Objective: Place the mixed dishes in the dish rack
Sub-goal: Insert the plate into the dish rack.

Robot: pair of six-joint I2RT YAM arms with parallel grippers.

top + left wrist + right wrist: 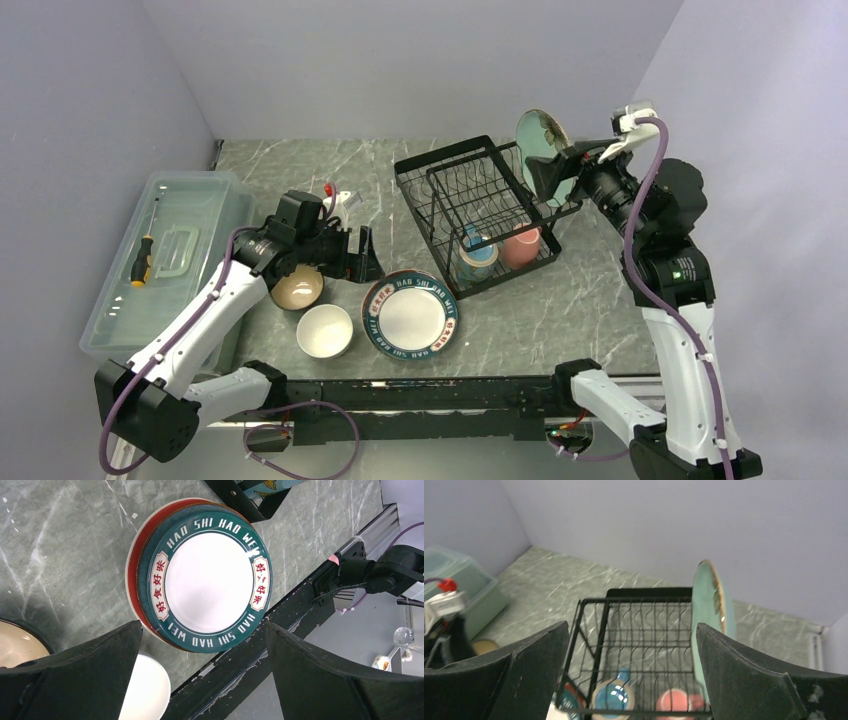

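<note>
So, at the far left of the desk [590, 310]: clear plastic box [190, 200], with a screwdriver [143, 260] in or on it, hard to tell which. Just right of the box, left tool [202, 627], jaws spread wide, gripping nothing, hanging above the desk and looking down on the plate stack. Near it in the top view, brown bowl [297, 288], upright on the desk. Close against that bowl on the near side, white bowl [325, 330], also upright. Beside the white bowl, white plate with lettered dark rim [411, 314], lying flat on top of a red plate [134, 575], only the red edge peeking out on one side. Further right, black wire dish rack [470, 190], standing on the desk just behind the plates. In its near basket, blue mug [476, 255] and pink mug [520, 247], side by side. At the rack's right end, mint-green plate [538, 135], upright on edge in the slots. Right tool [631, 627] last, raised over the rack, jaws wide apart, holding nothing. Green plate just by one finger, contact impossible to judge.
</note>
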